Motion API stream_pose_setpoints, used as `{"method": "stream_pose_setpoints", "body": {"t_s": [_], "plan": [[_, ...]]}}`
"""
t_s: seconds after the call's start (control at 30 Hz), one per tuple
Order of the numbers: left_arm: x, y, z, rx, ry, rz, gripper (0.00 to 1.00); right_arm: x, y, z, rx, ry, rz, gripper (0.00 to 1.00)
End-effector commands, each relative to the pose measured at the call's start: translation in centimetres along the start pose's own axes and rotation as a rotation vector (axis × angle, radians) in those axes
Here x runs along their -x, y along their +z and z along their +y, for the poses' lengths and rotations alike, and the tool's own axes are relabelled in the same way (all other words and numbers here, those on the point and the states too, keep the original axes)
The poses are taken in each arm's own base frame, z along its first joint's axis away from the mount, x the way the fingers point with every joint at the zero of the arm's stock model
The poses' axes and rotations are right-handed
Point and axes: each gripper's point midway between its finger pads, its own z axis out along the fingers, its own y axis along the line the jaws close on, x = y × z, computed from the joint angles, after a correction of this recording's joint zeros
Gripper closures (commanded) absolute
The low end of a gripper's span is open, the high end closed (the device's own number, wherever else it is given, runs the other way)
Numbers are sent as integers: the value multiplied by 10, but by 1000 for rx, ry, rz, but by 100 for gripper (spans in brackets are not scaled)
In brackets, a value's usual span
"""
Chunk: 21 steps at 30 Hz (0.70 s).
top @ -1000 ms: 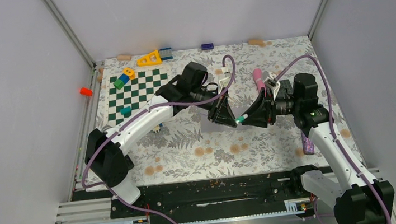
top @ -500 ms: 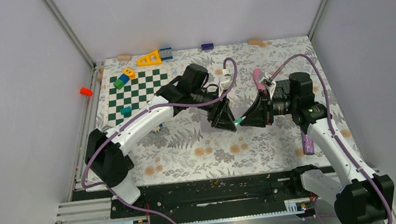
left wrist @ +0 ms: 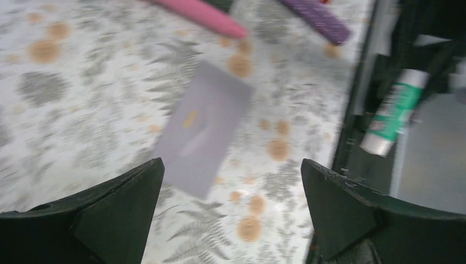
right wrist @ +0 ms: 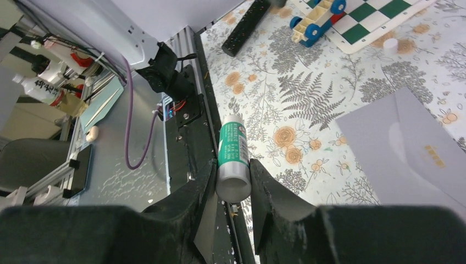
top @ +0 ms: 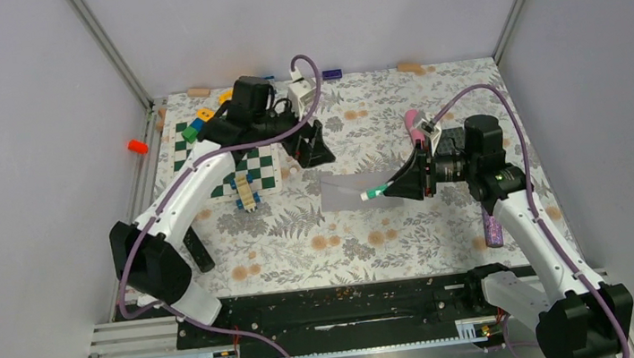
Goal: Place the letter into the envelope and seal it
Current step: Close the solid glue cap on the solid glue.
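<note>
Envelope (top: pixel 352 189): flat mid-surface (top: pixel 302 235), no loose letter in view, so insertion judged done; my right claw (top: pixel 393 190) grips a green-and-white glue stick (top: pixel 374 193) at its right edge; my left claw (top: pixel 314 150) gapes empty, well apart; sealing judged unfinished.

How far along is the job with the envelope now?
Done, it seems: no loose letter shows, and the envelope lies flat, flap down. In hand: the right gripper grips a glue stick near it; the left gripper hangs apart, jaws open. Left: whether the flap is glued I cannot tell.
</note>
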Motion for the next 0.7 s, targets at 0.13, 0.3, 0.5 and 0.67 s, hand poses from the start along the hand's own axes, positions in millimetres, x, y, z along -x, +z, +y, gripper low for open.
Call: {"method": "stream_pose_setpoints", "body": {"t_s": [0.13, 0.3, 0.5, 0.67], "plan": [[-48, -13, 108, 463, 39, 247, 1, 14, -1, -7, -91, -9, -28, 93], [-84, -2, 136, 511, 9, 364, 1, 13, 1, -13, -99, 7, -41, 94], [-123, 7, 164, 570, -35, 487, 7, 10, 2, -18, -111, 10, -38, 94], [-131, 9, 183, 630, -42, 511, 15, 7, 1, -16, -102, 0, -36, 94]]}}
